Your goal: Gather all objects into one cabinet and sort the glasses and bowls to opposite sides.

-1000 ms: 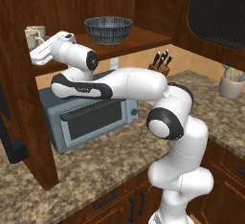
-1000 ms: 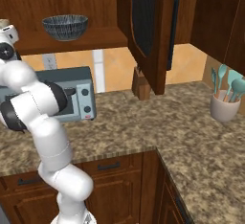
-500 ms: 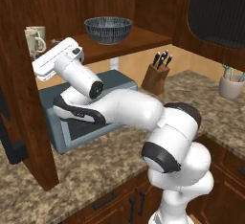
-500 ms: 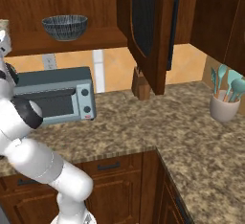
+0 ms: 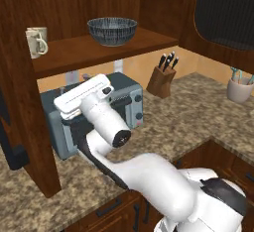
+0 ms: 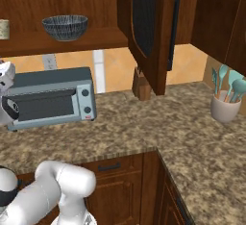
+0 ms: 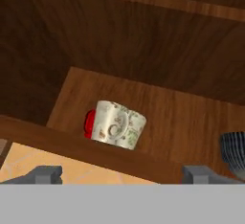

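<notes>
While the white arm bends low in front of the cabinet (image 5: 30,107), its gripper (image 7: 122,174) looks up at the shelf with its two dark tips spread wide and nothing between them.

At the left end of the shelf (image 5: 94,52) stands a cream speckled mug (image 5: 35,43), upright, its handle turned toward the room in the left base view. In the hand view that cream mug's handle faces the camera, and a red mug (image 7: 89,123) peeks out just behind it, touching or nearly so; a second cream mug sits close behind the first in the left base view. Farther right on the same shelf, well apart from the mugs, the dark ribbed bowl (image 5: 112,30) rests upright, mouth up.

Below the shelf a grey toaster oven (image 6: 50,96) sits on the speckled granite counter (image 6: 144,128), partly hidden by the arm in the left base view. To its right stands a wooden knife block (image 5: 161,80), then an open cabinet door (image 6: 149,31) hanging over the counter, and at the far right a beige utensil pot (image 6: 225,107) with teal spatulas. Brown drawer fronts with dark handles run under the counter.
</notes>
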